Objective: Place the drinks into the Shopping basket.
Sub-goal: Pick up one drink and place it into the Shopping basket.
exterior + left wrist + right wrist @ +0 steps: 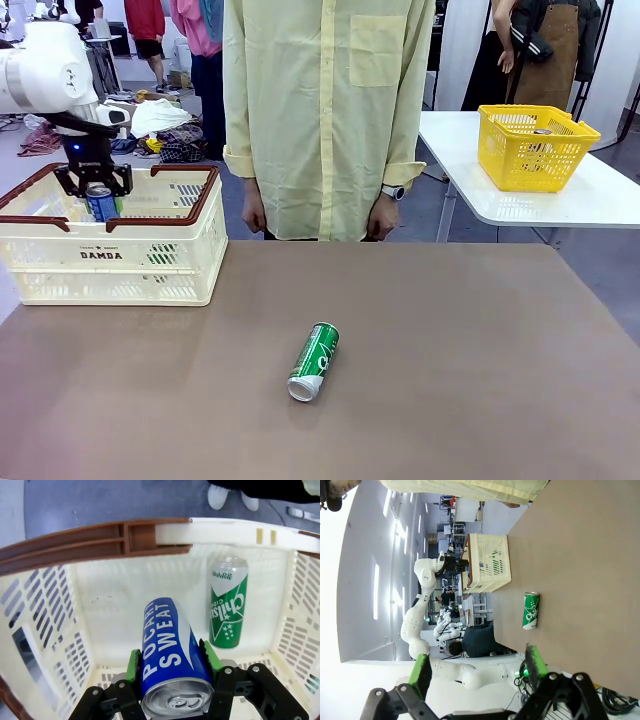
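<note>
The left gripper (172, 658) clamps a blue can (167, 645) inside the white basket (110, 255), beside a green can (228, 605). A second green can (314, 361) lies on its side outside the basket. The right gripper (479, 667) has its fingers spread wide.

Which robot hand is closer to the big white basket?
Left. The left gripper hangs in the Shopping basket mouth, gripping the blue can. The right gripper, open, is far from it, across the table.

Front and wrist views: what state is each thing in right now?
Blue can: gripped by left hand, inside Shopping basket.
First green can: in basket, not held.
Second green can: lying on its side on table, untouched.
Right hand: open, empty.
</note>
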Motion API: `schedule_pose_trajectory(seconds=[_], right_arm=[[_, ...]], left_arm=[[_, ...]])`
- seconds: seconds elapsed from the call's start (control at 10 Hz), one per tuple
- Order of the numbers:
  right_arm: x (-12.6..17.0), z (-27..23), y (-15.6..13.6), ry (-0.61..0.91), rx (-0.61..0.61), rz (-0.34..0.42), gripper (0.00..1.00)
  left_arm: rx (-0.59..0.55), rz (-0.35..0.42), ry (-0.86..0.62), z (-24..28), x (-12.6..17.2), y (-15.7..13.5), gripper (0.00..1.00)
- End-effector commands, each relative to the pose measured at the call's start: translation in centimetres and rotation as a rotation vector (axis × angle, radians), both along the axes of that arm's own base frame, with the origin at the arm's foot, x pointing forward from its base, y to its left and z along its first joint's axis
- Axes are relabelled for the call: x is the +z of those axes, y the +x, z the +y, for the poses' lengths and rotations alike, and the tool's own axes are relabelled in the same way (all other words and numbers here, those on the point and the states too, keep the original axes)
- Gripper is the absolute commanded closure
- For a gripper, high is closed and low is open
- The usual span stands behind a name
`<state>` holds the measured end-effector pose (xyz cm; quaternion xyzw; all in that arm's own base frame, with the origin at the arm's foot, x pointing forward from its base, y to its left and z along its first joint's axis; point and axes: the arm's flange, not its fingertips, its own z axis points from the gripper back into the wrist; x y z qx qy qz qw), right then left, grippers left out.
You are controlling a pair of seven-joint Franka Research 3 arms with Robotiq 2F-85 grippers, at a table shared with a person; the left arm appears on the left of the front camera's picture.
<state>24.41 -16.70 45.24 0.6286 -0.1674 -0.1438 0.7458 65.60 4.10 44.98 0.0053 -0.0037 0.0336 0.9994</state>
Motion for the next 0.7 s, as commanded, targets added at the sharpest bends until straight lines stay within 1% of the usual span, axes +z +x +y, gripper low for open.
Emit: schedule_pose_trajectory(seconds=[0.0,0.2,0.6], right_arm=[[0.7,0.0,0.2,0.026,-0.010,0.001,0.00],[0.7,0.0,0.2,0.026,-0.010,0.001,0.00],[0.7,0.0,0.2,0.026,-0.010,0.001,0.00]], left_arm=[[-0.008,-0.015,-0.002,-0.2,-0.9,-0.8,1.00],[0.010,-0.006,0.007,-0.5,-2.2,-0.8,1.00],[-0.004,0.003,0.003,-1.1,-2.7,-0.4,1.00]])
